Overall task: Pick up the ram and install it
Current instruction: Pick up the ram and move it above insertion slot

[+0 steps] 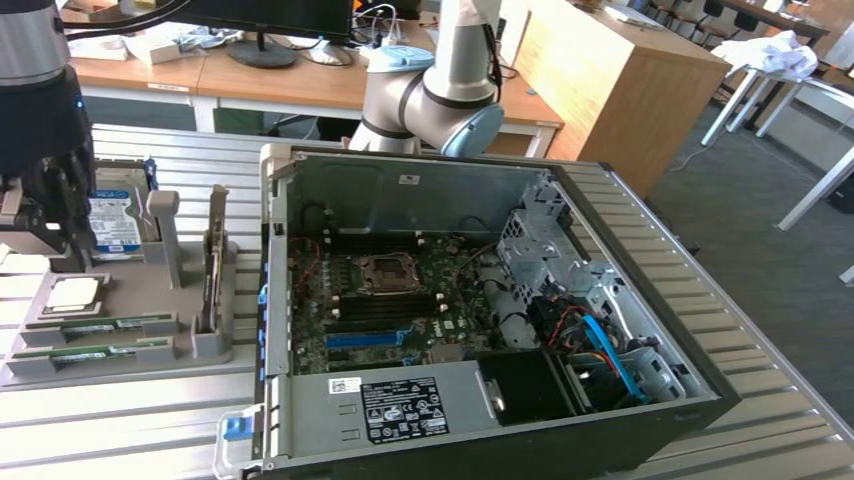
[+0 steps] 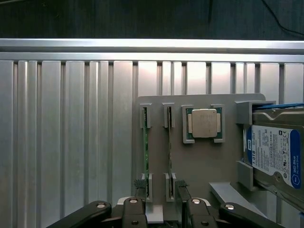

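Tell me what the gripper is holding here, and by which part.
Nothing is held. The gripper stands open over the ram sticks, which sit in slots of the tray.

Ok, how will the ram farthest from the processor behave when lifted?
The ram looks thin and rigid, probably light. Standing on edge in brackets on the tray, it may bind if pulled crooked. Its narrow edge offers little grip and might twist.

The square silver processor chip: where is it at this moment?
The chip lies at the exterior view's left, on the grey holder tray, between the blue-labelled silver hard drive and the two green RAM sticks.
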### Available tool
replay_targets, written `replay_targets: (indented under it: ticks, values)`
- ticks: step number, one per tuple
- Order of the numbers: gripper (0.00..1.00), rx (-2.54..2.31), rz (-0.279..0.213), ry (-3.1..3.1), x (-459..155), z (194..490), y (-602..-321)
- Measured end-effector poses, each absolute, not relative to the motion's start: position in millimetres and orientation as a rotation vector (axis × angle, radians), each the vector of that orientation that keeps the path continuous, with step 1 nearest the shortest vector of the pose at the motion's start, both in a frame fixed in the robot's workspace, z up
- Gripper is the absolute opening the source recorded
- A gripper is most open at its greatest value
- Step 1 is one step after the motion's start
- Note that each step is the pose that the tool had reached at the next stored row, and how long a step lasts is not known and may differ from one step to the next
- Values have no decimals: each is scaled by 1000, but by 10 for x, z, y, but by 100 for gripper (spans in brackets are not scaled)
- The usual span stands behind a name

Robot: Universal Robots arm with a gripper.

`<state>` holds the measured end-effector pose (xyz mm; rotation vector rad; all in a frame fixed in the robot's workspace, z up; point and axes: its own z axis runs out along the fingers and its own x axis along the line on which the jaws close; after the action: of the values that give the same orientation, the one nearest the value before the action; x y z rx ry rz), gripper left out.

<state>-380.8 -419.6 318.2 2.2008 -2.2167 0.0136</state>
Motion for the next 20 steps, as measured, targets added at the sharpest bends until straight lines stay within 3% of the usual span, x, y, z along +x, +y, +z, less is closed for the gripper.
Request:
replay_targets:
  ticks: [20]
  values:
    - [37, 2201, 14, -2216, -3808, 3033, -4197]
